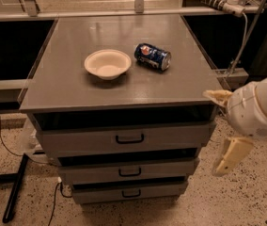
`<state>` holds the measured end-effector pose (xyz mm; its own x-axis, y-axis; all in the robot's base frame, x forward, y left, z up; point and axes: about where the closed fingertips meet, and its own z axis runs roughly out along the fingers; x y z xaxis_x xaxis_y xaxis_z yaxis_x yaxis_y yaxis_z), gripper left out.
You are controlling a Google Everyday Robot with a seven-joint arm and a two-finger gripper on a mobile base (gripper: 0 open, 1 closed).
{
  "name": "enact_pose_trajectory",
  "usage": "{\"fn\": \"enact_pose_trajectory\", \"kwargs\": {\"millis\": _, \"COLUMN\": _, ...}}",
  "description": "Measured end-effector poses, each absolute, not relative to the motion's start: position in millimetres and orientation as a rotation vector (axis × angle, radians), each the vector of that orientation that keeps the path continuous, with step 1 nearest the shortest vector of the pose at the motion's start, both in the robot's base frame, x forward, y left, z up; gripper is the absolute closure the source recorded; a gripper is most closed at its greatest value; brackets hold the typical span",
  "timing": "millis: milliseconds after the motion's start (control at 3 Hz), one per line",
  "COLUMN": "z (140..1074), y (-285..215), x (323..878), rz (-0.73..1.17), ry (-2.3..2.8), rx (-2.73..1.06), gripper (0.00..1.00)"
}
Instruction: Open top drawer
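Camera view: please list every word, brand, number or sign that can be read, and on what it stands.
Blue drink can lying on its side: round red-white mark, lettering too blurred to read.
No text on the white bowl, the grey top drawer, or the cream gripper to its right.

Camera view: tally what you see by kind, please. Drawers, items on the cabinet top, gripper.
Drawers: 3, top drawer, middle drawer, bottom drawer
Bowls: 1, white bowl
Cans: 1, blue can on its side
Grippers: 1, gripper open, right of the top drawer
Total: 6
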<state>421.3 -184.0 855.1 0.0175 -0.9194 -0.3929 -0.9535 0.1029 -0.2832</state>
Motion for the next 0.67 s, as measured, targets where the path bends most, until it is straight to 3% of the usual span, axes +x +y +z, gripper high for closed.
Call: {"fn": "enact_pose_trajectory", "kwargs": {"millis": 667, "z": 812.5, "y": -177.1, "x": 435.1, "rz": 0.091, "ry": 1.878, "rx": -1.796, "gripper": 0.0}}
